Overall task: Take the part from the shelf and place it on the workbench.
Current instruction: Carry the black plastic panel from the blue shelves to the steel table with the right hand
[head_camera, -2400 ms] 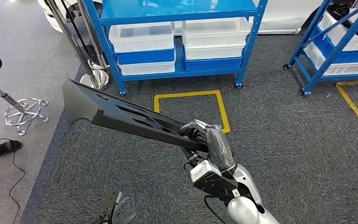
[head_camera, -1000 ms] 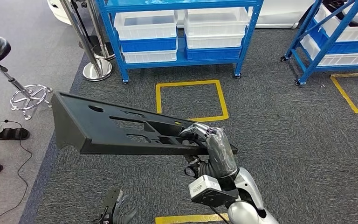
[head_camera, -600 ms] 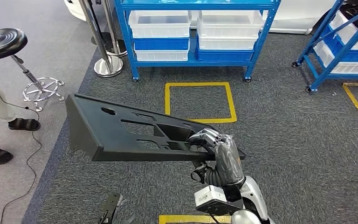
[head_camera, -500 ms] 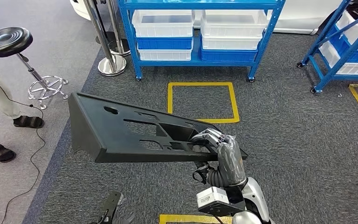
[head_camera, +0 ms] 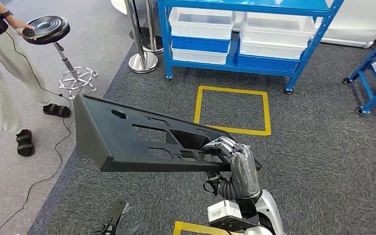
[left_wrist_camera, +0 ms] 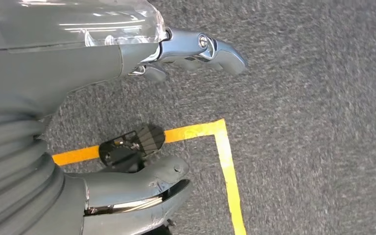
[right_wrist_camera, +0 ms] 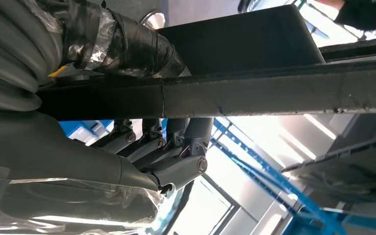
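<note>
Since the earlier frame my view has swung left: the blue shelf (head_camera: 249, 29) sits further right and a person (head_camera: 2, 73) by the stool (head_camera: 46, 29) has come in. My right hand (head_camera: 225, 149) grips the long black part (head_camera: 137, 142) at its near end, above the carpet. My left hand (left_wrist_camera: 142, 117) hangs with fingers apart, holding nothing.

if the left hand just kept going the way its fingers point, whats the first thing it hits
Probably the grey carpet. The left hand hangs empty with its fingers apart, pointing down at the floor beside a yellow tape corner. Nothing shows in between, though depth is hard to judge.
</note>
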`<state>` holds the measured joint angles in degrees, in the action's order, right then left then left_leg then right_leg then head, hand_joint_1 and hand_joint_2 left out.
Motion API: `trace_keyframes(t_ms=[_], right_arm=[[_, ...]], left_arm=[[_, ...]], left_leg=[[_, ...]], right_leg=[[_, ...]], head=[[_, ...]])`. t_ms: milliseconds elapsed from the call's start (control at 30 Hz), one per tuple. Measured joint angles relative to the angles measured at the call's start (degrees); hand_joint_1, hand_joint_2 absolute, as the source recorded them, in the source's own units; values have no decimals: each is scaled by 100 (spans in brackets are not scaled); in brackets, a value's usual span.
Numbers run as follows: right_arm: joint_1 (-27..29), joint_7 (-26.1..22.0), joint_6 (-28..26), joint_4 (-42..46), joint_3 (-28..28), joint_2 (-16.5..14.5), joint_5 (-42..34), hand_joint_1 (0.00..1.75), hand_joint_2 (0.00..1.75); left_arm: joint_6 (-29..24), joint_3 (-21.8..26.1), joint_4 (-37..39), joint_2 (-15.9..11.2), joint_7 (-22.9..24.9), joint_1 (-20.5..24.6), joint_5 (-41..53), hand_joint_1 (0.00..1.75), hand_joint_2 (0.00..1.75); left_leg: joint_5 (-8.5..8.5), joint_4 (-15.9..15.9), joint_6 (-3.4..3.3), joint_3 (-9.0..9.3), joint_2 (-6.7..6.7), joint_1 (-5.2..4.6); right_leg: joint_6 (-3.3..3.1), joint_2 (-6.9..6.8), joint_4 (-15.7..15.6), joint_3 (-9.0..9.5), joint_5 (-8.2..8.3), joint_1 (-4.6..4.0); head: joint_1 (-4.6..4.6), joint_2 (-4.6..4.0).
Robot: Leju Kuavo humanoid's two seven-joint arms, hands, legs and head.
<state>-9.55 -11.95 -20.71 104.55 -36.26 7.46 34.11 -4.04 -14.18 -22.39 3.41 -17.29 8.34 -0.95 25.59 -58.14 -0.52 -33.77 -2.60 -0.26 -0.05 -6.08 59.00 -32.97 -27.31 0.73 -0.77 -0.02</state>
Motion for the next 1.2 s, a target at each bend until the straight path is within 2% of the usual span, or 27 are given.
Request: trace_keyframes(t_ms=[33, 100, 167, 200, 233, 267, 300, 333, 400, 433, 467, 533, 567, 600, 667, 733, 767, 800, 833, 900, 933, 967, 1033, 1067, 1133, 1167, 1200], right_arm=[[-1, 15, 2, 3, 3, -1, 32, 175, 175], [4, 37, 3, 17, 14, 0, 102, 175, 175], [32, 50, 3, 32, 28, 5, 154, 175, 175], [60, 57, 3, 36, 33, 10, 169, 175, 175], [92, 65, 2, 36, 38, 14, 180, 175, 175], [125, 70, 1, 36, 43, 17, 191, 175, 175], [148, 72, -1, 37, 50, 20, 198, 175, 175], [161, 74, -1, 39, 57, 21, 205, 175, 175], [169, 74, -2, 50, 72, 26, 218, 175, 175], [175, 74, -2, 58, 75, 30, 225, 175, 175], [179, 75, -2, 64, 78, 33, 233, 175, 175], [185, 78, -3, 81, 81, 37, 256, 175, 175], [185, 80, -3, 89, 82, 37, 271, 175, 175], [187, 81, -4, 104, 83, 37, 284, 175, 175], [204, 86, -6, 131, 89, 37, 302, 175, 175], [232, 93, -5, 144, 93, 38, 310, 175, 175], [245, 97, -4, 144, 94, 38, 312, 175, 175], [253, 99, -3, 144, 94, 38, 315, 175, 175], [257, 101, -3, 145, 94, 38, 317, 175, 175], [258, 102, -3, 158, 95, 38, 323, 175, 175], [258, 102, -3, 167, 96, 39, 327, 175, 175], [258, 102, -3, 175, 97, 39, 330, 175, 175], [257, 104, -3, 183, 100, 39, 333, 175, 175], [256, 106, -3, 186, 103, 40, 333, 175, 175], [255, 105, -4, 201, 111, 42, 334, 175, 175], [259, 106, -4, 206, 115, 45, 334, 175, 175], [266, 105, -2, 210, 116, 50, 337, 175, 175]], left_arm=[[16, -3, 3, 2, -3, -13, -7, 0, 175], [43, -7, 10, 16, -17, -25, -29, 0, 175], [47, -11, 17, 56, -33, -29, -50, 0, 175], [44, -13, 23, 85, -37, -39, -55, 0, 175], [42, -16, 29, 113, -40, -56, -56, 0, 175], [40, -19, 35, 139, -42, -76, -56, 0, 175], [40, -21, 42, 159, -43, -92, -56, 0, 175], [40, -23, 45, 174, -44, -102, -55, 0, 175], [41, -26, 50, 204, -45, -98, -55, 0, 175], [40, -26, 51, 215, -46, -93, -56, 0, 175], [41, -27, 53, 221, -47, -91, -57, 0, 175], [45, -27, 63, 221, -48, -99, -56, 0, 175], [52, -27, 69, 220, -47, -102, -50, 0, 175], [58, -28, 74, 220, -46, -95, -43, 0, 175], [74, -29, 77, 223, -46, -61, -26, 0, 175], [81, -31, 79, 227, -46, -38, -17, 0, 175], [81, -32, 81, 228, -46, -38, -13, 0, 175], [81, -33, 84, 230, -46, -40, -9, 0, 175], [81, -33, 85, 229, -46, -39, -5, 0, 175], [80, -33, 86, 228, -46, -22, -4, 0, 175], [79, -33, 87, 229, -46, -9, -4, 0, 175], [79, -33, 87, 230, -46, -1, -4, 0, 175], [79, -33, 91, 229, -46, -6, -4, 0, 175], [79, -33, 93, 230, -47, -15, -4, 0, 175], [79, -33, 97, 234, -46, -8, -4, 0, 175], [79, -34, 98, 238, -46, 1, -4, 0, 175], [79, -34, 99, 239, -45, 9, -4, 0, 175]], left_leg=[[-21, 30, -36, 10, 60, 16], [-74, 102, -119, 44, 177, 49], [-104, 128, -172, 56, 290, 58], [-108, 121, -184, 47, 352, 52], [-108, 112, -185, 41, 424, 46], [-106, 98, -184, 36, 499, 43], [-100, 79, -179, 34, 578, 41], [-89, 53, -169, 33, 656, 42], [-57, -17, -135, 6, 795, 37], [-48, -46, -109, -19, 849, 37], [-45, -61, -80, -46, 898, 39], [-49, -66, -13, -87, 960, 56], [-21, -104, 21, -111, 877, 53], [57, -223, 54, -171, 739, 52], [367, -790, 113, -439, 416, 59], [646, -1485, 160, -779, 313, 92], [652, -1626, 174, -847, 297, 104], [556, -1549, 178, -803, 278, 112], [374, -1246, 169, -641, 239, 115], [64, -442, 112, -218, 21, 77], [-10, -175, 72, -84, -61, 49], [-22, -51, 36, -32, -103, 21], [-35, -18, -32, -44, 12, 2], [-56, 13, -65, -33, 80, 11], [-104, 81, -142, -1, 205, 41], [-118, 93, -168, 3, 265, 48], [-122, 93, -187, -1, 325, 46]], right_leg=[[36, -17, -2, 15, -12, 6], [87, 171, 184, -38, -177, 19], [98, 470, 799, -312, -536, 29], [97, 544, 1172, -496, -696, 27], [97, 577, 1443, -637, -767, 25], [94, 591, 1532, -699, -724, 23], [87, 607, 1400, -656, -570, 23], [74, 649, 1072, -517, -342, 27], [50, 865, 376, -210, -33, 43], [46, 945, 178, -127, 21, 48], [40, 987, 112, -102, 8, 46], [3, 883, 83, -97, 27, 38], [-31, 825, 61, -83, 37, 42], [-69, 756, 37, -69, 46, 49], [-120, 607, 13, -51, 44, 49], [-135, 448, 15, -51, 31, 40], [-133, 371, 16, -48, 24, 39], [-125, 300, 17, -41, 16, 40], [-113, 232, 18, -27, 6, 40], [-73, 108, 20, 9, -23, 28], [-45, 54, 21, 22, -35, 17], [-15, 0, 19, 31, -44, 7], [53, -103, -4, 59, -49, 0], [88, -62, 10, 72, -75, 9], [139, 225, 283, -33, -276, 33], [149, 414, 590, -180, -447, 45], [154, 527, 963, -372, -620, 48]], head=[[-1, 0], [2, 0], [6, 0], [7, 0], [7, 0], [7, 0], [7, 0], [7, 0], [5, 0], [5, 0], [4, 0], [5, 0], [2, 0], [-3, 0], [-12, 0], [-14, 0], [-14, 1], [-14, 1], [-14, 1], [-14, 0], [-14, 0], [-13, 0], [-13, 0], [-11, 0], [-7, 0], [-4, 1], [-3, 1]])
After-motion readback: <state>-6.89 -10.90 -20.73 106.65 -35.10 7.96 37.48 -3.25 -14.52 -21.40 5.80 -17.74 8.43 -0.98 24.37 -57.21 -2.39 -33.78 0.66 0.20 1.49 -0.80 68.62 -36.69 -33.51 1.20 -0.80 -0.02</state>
